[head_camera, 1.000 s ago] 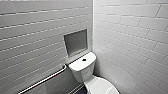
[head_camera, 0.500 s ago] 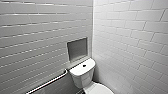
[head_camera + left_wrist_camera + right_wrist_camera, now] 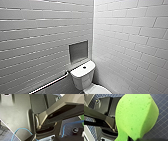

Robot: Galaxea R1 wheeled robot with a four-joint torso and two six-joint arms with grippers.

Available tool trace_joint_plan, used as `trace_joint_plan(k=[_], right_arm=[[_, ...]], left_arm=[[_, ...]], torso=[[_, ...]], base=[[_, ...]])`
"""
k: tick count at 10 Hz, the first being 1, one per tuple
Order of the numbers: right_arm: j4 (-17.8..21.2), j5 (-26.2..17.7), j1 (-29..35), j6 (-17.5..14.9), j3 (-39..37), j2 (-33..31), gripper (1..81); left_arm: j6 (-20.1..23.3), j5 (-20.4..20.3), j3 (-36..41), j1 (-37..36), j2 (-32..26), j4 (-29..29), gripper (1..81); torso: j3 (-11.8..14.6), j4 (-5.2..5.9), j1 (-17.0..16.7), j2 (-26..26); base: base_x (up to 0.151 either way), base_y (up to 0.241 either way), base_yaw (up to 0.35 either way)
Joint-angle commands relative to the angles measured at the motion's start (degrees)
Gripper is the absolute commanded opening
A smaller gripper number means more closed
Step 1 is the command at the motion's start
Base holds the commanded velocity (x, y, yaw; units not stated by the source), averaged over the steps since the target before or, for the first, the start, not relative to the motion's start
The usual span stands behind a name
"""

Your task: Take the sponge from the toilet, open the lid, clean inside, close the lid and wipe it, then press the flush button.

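Jaws of the right gripper [image 3: 130, 138] are clenched on the sponge [image 3: 136, 115]. In the right wrist view the bright green pad narrows to a pinched neck where the jaws bite. The rest fans out wide and pitted, held off a gridded surface [image 3: 161, 126] of dark blue with pale lines. How far the jaws have closed through the foam cannot be told. A sliver of the same green shows at the margin of the left wrist view, past the robot's grey housing and a loose blue cable [image 3: 18, 132].

In the head view the toilet [image 3: 83, 76] sits low in the corner where two white-tiled walls meet. Its boxy tank backs onto the left-hand wall [image 3: 37, 37], just under a grey recess [image 3: 78, 51] set into the tiles. The flush button [image 3: 84, 67] is a small dark dot in the middle of the tank top, with plain white ceramic all round it. A grab rail [image 3: 50, 83] runs along the same wall and ends close beside the tank. On the other side the right-hand wall [image 3: 130, 37] stands near, leaving a narrow strip between tiles and tank. The bowl end is cut by the lower edge of the view, so little of the lid can be seen.
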Motion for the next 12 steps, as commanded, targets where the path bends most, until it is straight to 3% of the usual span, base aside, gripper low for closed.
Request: trace_joint_plan(k=[1,4,5,6,7,8,9,10,11,12], right_arm=[[-0.79,-2.92,1.28,0.06,-0.20,-0.59,1.0],[-1.15,-3.36,0.57,0.24,0.07,0.11,1.0],[-0.97,-5.70,0.57,0.24,-0.36,1.42,1.0],[-1.14,-12.88,1.88,0.07,-1.07,2.47,1.0],[-1.22,-17.68,2.77,-0.02,-2.12,3.28,1.0],[0.43,-17.95,3.99,-0.90,-2.57,3.19,1.0],[3.33,-18.74,4.70,-5.73,-2.04,3.28,1.0],[13.79,-18.74,4.71,-18.12,-1.51,3.28,1.0],[31.35,-17.52,4.53,-37.52,-1.08,3.27,1.0],[44.75,-15.44,4.35,-49.98,-0.64,3.28,1.0]], left_arm=[[0.17,4.36,0.59,-2.46,0.07,-0.59,81.1],[0.17,4.36,0.59,-2.46,0.07,-0.50,81.1],[0.17,4.36,0.59,-2.46,0.16,-0.41,81.1],[0.17,4.45,0.59,-2.46,0.16,-0.41,81.1],[0.17,4.45,0.42,-2.46,0.16,-0.41,81.1],[0.17,4.54,0.24,-2.46,0.33,-0.41,81.1],[0.17,4.54,0.16,-2.37,0.33,-0.50,81.1],[0.17,4.54,0.16,-2.46,0.33,-0.58,81.1],[0.17,4.54,0.16,-2.37,0.25,-0.59,81.1],[0.17,4.27,0.16,-2.20,0.25,-0.59,81.1]], torso=[[-0.02,0.00,-3.54,5.49],[0.00,0.00,-7.65,11.85],[0.00,0.00,-9.10,14.06],[0.00,0.00,-6.78,10.49],[0.00,0.00,-7.80,12.07],[0.00,0.00,-8.02,12.33],[0.00,0.00,-8.39,12.90],[0.00,0.00,-8.37,12.77],[0.00,0.00,-8.39,12.70],[0.00,0.00,-8.42,12.70]], base=[[0.000,0.000,0.000],[0.000,0.000,0.000],[0.000,0.000,0.000],[0.000,0.000,0.000],[0.000,0.000,0.000],[0.000,0.000,0.000],[0.000,0.000,0.000],[0.000,0.000,0.000],[0.000,0.000,0.000],[0.000,0.000,0.000]])
